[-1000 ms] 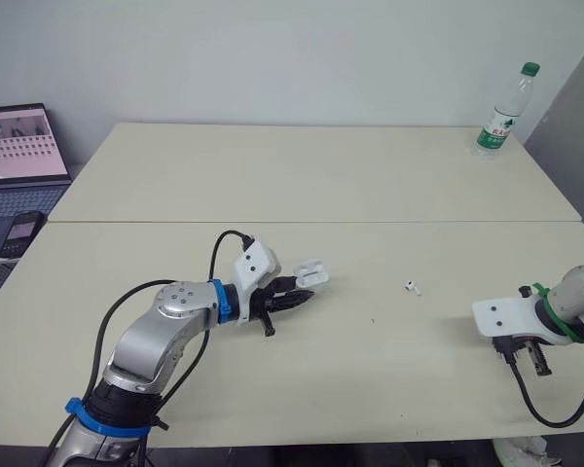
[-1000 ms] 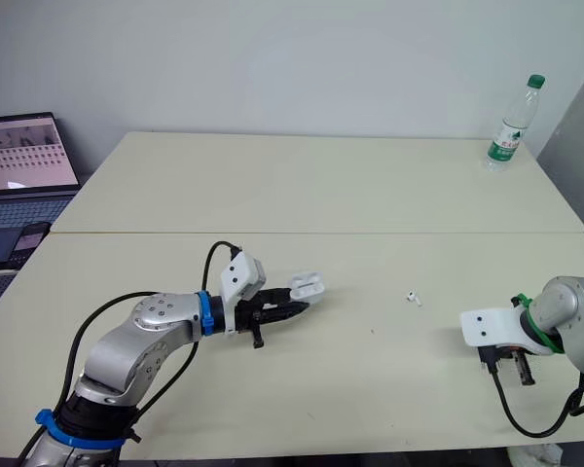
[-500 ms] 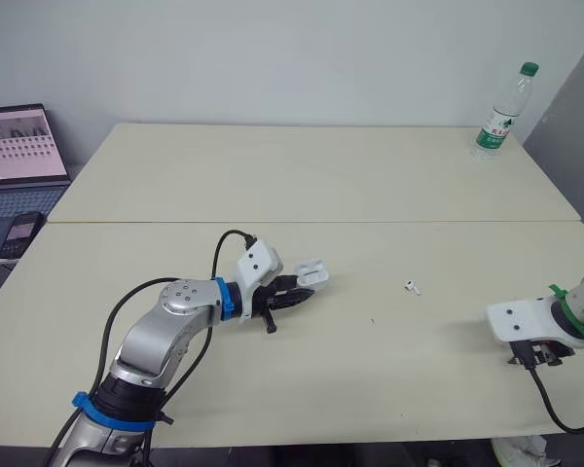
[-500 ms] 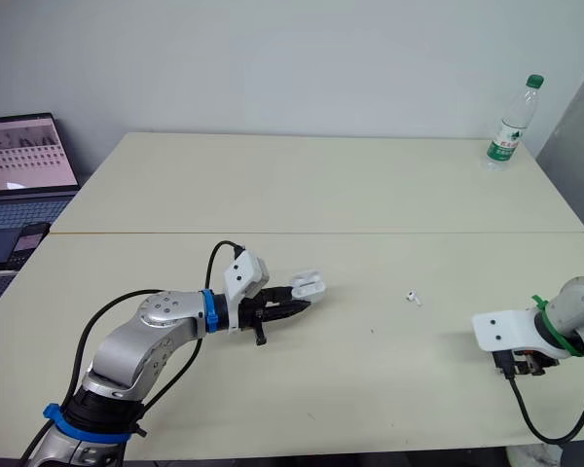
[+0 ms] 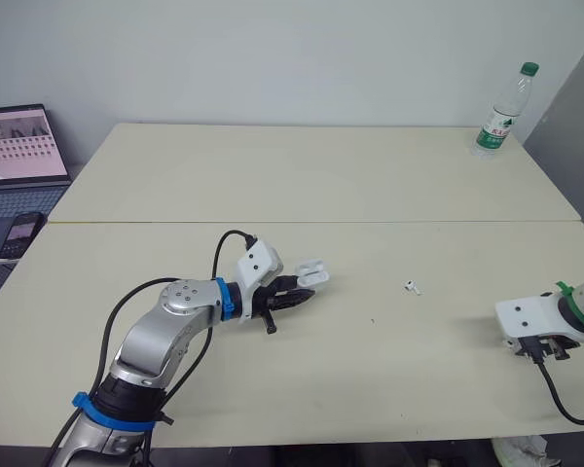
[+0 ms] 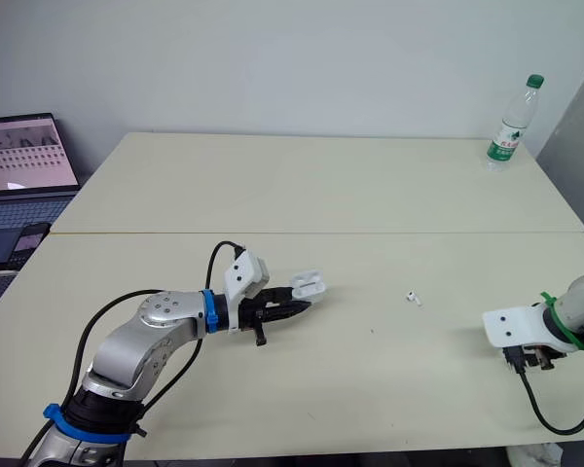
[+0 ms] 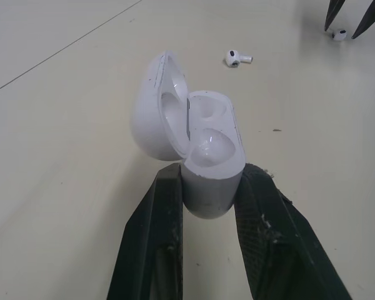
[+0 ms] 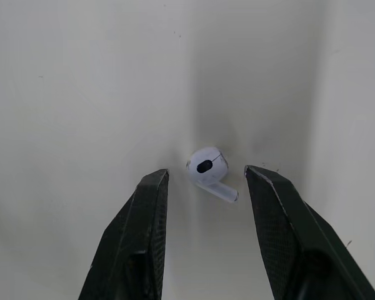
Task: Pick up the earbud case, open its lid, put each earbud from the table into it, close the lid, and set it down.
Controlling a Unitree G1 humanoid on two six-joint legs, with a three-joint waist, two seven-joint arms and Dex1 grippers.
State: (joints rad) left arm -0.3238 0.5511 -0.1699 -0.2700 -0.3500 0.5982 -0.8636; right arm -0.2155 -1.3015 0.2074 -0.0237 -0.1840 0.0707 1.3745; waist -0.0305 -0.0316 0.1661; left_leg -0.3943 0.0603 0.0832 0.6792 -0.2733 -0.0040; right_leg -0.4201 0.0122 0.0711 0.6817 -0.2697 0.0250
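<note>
Hiding its base, left fingers (image 7: 153,244) clamp the case (image 7: 209,150).

Bright even indoor light, soft faint shadows, no glare; wrist views slightly soft up close

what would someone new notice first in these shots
The left claw grips the white earbud case near the middle of the table, lid flipped open and both wells empty. At the table's near right edge, the right claw is open with its fingers on either side of one earbud lying on the surface. A second earbud lies loose on the table between the two arms.
</note>
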